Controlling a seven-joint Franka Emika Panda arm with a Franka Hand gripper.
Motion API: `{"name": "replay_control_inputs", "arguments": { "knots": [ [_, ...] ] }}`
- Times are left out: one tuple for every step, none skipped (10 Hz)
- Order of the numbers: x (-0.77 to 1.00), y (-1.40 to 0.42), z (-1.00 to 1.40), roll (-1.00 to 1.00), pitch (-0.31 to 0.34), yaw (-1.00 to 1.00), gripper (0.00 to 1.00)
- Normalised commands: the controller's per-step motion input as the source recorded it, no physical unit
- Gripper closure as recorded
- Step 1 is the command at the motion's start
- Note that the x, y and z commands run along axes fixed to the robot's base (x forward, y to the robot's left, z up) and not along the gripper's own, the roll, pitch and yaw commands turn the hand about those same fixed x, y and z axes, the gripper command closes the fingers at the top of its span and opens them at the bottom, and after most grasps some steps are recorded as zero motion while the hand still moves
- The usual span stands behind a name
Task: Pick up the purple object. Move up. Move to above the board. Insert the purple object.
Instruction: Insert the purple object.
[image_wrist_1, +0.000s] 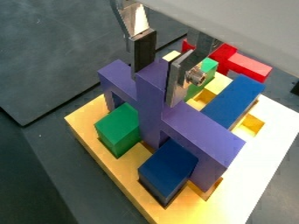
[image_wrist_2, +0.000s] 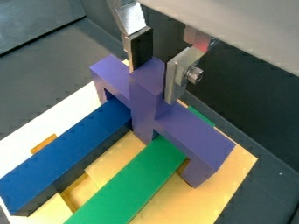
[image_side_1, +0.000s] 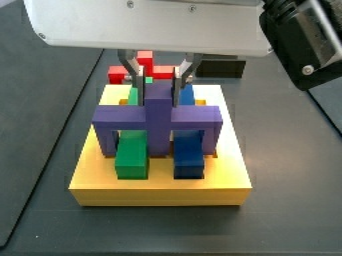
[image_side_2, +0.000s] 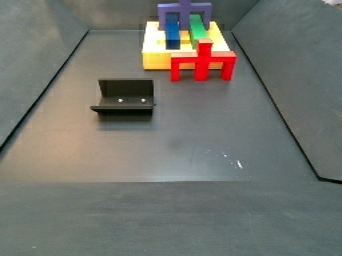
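The purple object (image_side_1: 158, 115) stands upright on the yellow board (image_side_1: 160, 185), crossbar level and prongs down among the board's blocks. It shows in both wrist views (image_wrist_1: 176, 127) (image_wrist_2: 152, 105) and at the far end of a side view (image_side_2: 181, 15). My gripper (image_side_1: 158, 72) is directly above the board, its fingers (image_wrist_1: 177, 79) on either side of the top of the purple stem and closed against it (image_wrist_2: 156, 79). The board also shows in the other views (image_wrist_1: 105, 153) (image_wrist_2: 251, 166) (image_side_2: 160, 58).
A green block (image_side_1: 131, 155) and a blue block (image_side_1: 190, 155) sit in the board in front of the purple piece. A long dark-blue bar (image_wrist_2: 70, 153) and a green bar (image_wrist_2: 128, 188) lie on it. A red cross-shaped block (image_side_2: 201, 65) stands near the board. The fixture (image_side_2: 124, 98) stands on the floor.
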Motion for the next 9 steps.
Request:
{"name": "replay_control_inputs", "arguments": {
  "knots": [
    [0.00, -0.05, -0.16, 0.00, -0.017, -0.13, 1.00],
    [0.00, -0.08, -0.17, 0.01, -0.014, -0.13, 1.00],
    [0.00, -0.05, -0.19, 0.00, -0.053, -0.09, 1.00],
    [0.00, 0.00, -0.24, -0.06, -0.099, -0.06, 1.00],
    [0.00, -0.01, -0.15, -0.05, -0.080, -0.04, 1.00],
    [0.00, -0.02, 0.00, -0.07, -0.051, -0.01, 1.00],
    [0.00, 0.00, 0.00, -0.09, -0.069, 0.00, 1.00],
    [0.03, 0.00, 0.00, -0.10, -0.060, 0.00, 1.00],
    [0.03, -0.03, 0.00, -0.05, -0.050, 0.00, 1.00]
  ]
}}
